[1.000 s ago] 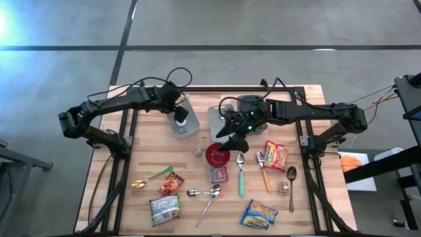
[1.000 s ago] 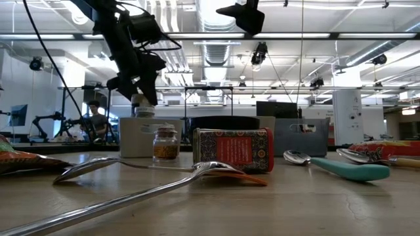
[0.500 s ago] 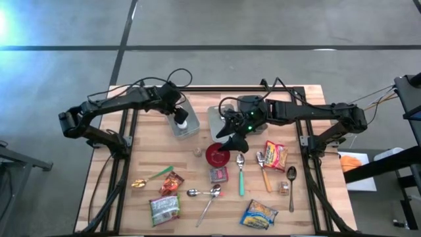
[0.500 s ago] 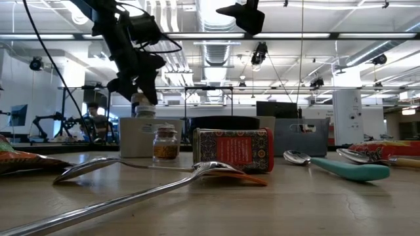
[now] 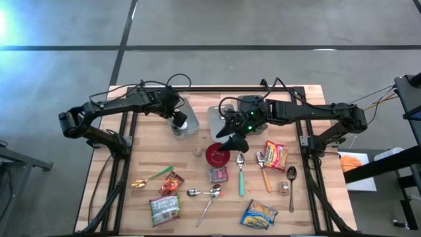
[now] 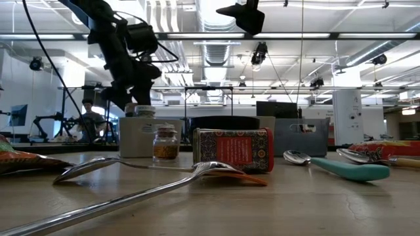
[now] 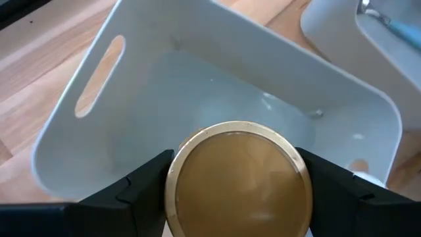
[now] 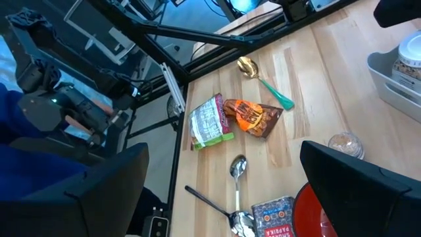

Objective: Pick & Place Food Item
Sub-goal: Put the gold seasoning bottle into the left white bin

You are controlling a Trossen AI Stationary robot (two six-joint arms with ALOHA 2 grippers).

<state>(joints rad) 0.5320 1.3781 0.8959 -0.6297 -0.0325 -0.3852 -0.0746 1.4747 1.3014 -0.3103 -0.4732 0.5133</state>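
Note:
A jar with a gold lid hangs upright over the white bin at the table's far left, with my left gripper shut on it. In the low view the jar's top shows just above the bin's rim, and its lower part is hidden behind the bin's wall. My right gripper hangs open over the red bowl at the table's middle, with nothing between its fingers. My left gripper pinches the jar between its two fingers, one on each side just under the gold lid's rim. The fingers come steeply from above. The jar stays upright; whether its base touches the bin's floor, I cannot tell.
A second white bin stands beside the first. On the near half lie a red tin, a small jar, several spoons, snack packets and noodle packs. A person sits beyond the table.
My left gripper has gone down with the jar, mostly in the last half second. The jar stays upright and now sits lower, partly behind the bin's wall in the low view. My right gripper has kept still.

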